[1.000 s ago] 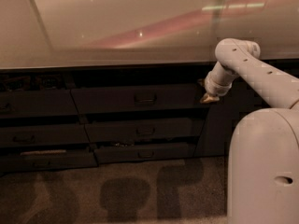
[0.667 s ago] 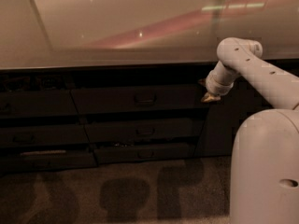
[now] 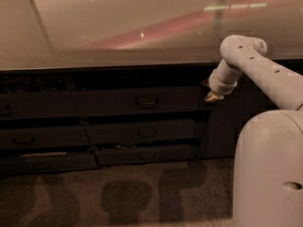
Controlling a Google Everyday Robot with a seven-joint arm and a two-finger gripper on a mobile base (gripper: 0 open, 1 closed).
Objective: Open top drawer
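Note:
The top drawer [image 3: 109, 103] is a wide dark front under the countertop, with a small loop handle [image 3: 147, 101] at its centre. A dark gap runs along its upper edge. My gripper [image 3: 211, 97] hangs at the end of the white arm [image 3: 246, 63], just off the drawer front's right end. It is at the handle's height and well to the right of it. The gripper touches nothing that I can make out.
Two shallower drawers [image 3: 147, 132] sit below, and the lowest [image 3: 144, 155] stands slightly ajar. A second drawer column [image 3: 38, 136] is on the left and a plain dark cabinet door [image 3: 225, 126] on the right. The robot's white body [image 3: 270, 174] fills the lower right. The floor is carpeted.
The arm has edged very slightly to the right. The gripper stays by the drawer's right end and the drawers look unchanged.

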